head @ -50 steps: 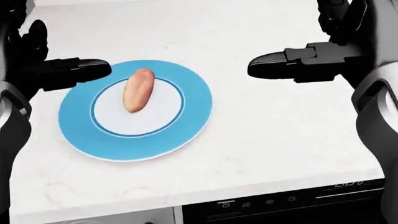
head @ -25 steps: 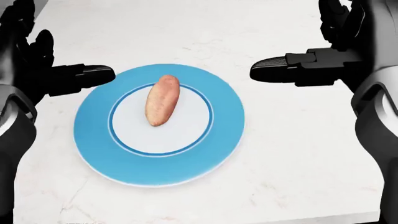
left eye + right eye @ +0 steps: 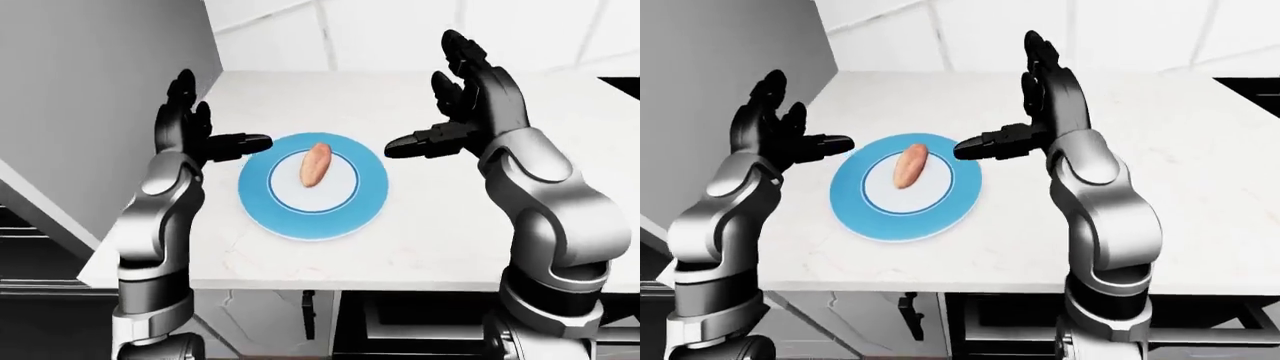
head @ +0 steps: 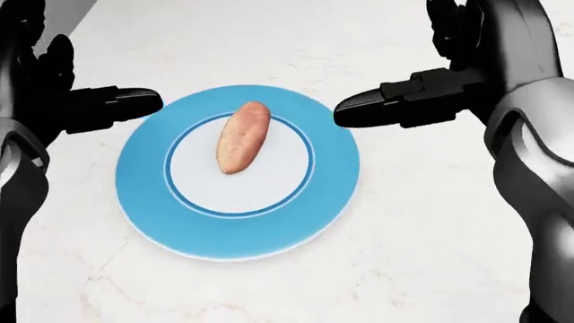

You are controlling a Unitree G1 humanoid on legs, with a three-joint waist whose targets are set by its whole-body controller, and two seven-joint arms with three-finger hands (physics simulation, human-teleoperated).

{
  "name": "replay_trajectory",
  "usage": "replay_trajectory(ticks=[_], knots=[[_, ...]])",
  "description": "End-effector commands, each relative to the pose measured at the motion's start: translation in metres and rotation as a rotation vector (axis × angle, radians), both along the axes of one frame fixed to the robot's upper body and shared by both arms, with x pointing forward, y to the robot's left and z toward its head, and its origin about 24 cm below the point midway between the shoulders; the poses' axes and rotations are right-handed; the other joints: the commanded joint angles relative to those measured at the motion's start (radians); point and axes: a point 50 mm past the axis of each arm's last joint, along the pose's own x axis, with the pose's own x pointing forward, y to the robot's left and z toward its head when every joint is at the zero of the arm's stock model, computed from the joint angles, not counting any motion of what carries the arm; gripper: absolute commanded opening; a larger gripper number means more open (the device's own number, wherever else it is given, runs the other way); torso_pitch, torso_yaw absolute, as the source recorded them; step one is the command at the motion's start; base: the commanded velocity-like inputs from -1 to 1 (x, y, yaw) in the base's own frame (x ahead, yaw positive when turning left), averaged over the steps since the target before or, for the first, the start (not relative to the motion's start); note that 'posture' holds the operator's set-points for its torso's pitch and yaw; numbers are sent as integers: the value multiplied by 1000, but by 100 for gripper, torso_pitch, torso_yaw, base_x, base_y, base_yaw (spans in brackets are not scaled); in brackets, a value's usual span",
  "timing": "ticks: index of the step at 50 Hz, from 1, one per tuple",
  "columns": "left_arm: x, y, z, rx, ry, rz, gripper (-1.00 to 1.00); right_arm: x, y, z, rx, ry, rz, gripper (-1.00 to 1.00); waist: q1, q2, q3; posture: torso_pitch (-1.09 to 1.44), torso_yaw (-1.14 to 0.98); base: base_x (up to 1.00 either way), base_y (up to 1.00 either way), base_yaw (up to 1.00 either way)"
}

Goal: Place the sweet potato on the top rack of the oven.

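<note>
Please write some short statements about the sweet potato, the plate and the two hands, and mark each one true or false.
1. The sweet potato lies on the blue plate. True.
2. The right hand holds the sweet potato. False: it is open, beside the plate.
3. The left hand is open. True.
4. The plate stands on a dark stove. False: it stands on the white counter.

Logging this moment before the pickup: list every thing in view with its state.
sweet potato: lying on the plate, untouched
plate: flat on the counter
counter: bearing the plate
left hand: open, left of the plate
right hand: open, right of the plate
</note>
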Motion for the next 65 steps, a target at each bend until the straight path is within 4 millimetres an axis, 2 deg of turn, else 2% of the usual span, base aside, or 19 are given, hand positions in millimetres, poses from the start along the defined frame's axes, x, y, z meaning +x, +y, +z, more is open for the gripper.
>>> replay_trajectory(ticks=[1, 4, 9, 14, 24, 33, 37, 43, 52, 57, 59, 62, 65], knots=[[-4, 0, 25, 2, -107, -5, 100, -4, 5, 16, -21, -82, 35, 100, -1, 2, -29, 0, 0, 0, 0, 0], [-4, 1, 26, -1, -111, -3, 100, 2, 16, 11, -96, -36, 106, 100, 1, -1, -28, 0, 0, 0, 0, 0], [-5, 2, 27, -2, -112, -1, 100, 12, 26, 27, -198, -9, 149, 100, 1, 1, -33, 0, 0, 0, 0, 0], [-5, 2, 27, -4, -110, -1, 100, 24, 39, 24, -279, 54, 226, 100, 2, 7, -30, 0, 0, 0, 0, 0], [-5, 3, 29, -10, -114, -1, 100, 48, 61, 35, -454, 85, 315, 100, -4, 22, -32, 0, 0, 0, 0, 0], [-5, 5, 32, -18, -117, 2, 100, 67, 73, 47, -651, -11, 366, 100, -12, 33, -31, 0, 0, 0, 0, 0], [-5, 6, 33, -20, -119, 3, 100, 71, 76, 43, -764, -39, 397, 100, -14, 36, -30, 0, 0, 0, 0, 0], [-6, 6, 34, -25, -122, 3, 100, 76, 80, 49, -917, -82, 436, 100, -19, 38, -29, 0, 0, 0, 0, 0], [-7, 5, 35, -27, -121, 0, 100, 79, 89, 49, -991, -102, 471, 100, -22, 39, -24, 0, 0, 0, 0, 0], [-5, 6, 34, -28, -123, 0, 100, 80, 94, 47, -998, -102, 486, 65, -22, 38, -24, 0, 0, 0, 0, 0], [-5, 6, 35, -28, -123, 0, 100, 80, 96, 48, -996, -102, 491, 62, -21, 38, -24, 0, 0, 0, 0, 0], [-6, 6, 36, -28, -124, 2, 100, 81, 101, 46, -993, -103, 502, 48, -21, 39, -24, 0, 0, 0, 0, 0], [-5, 6, 35, -29, -123, 1, 100, 83, 104, 42, -989, -98, 514, 47, -20, 39, -23, 0, 0, 0, 0, 0]])
